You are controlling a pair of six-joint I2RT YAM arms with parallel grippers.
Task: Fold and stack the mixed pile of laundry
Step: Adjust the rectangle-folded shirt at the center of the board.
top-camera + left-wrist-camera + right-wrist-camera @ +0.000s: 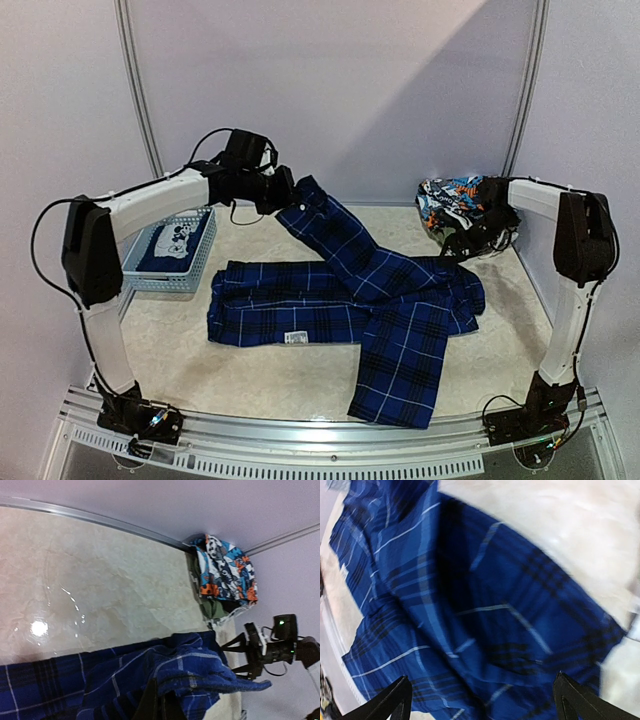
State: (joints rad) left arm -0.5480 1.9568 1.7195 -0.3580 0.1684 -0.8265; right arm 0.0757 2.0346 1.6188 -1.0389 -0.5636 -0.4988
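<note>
A blue-and-black plaid shirt (360, 300) lies spread across the table, one sleeve stretched toward the back left. My left gripper (287, 196) is shut on that sleeve's end and holds it raised off the table. In the left wrist view the dark fingers (150, 702) pinch bunched plaid cloth (200, 665). My right gripper (460, 242) hovers open over the shirt's right edge. Its fingertips (395, 700) stand wide apart above plaid fabric (485, 610), holding nothing. A crumpled colourful printed garment (448, 200) lies at the back right. A navy T-shirt with a pale print (170, 243) lies in the basket.
A light-blue slotted basket (195, 272) stands at the left of the table, under my left arm. Behind the table are a pale wall and metal frame posts (135, 90). Some green cloth (212, 610) shows under the colourful garment.
</note>
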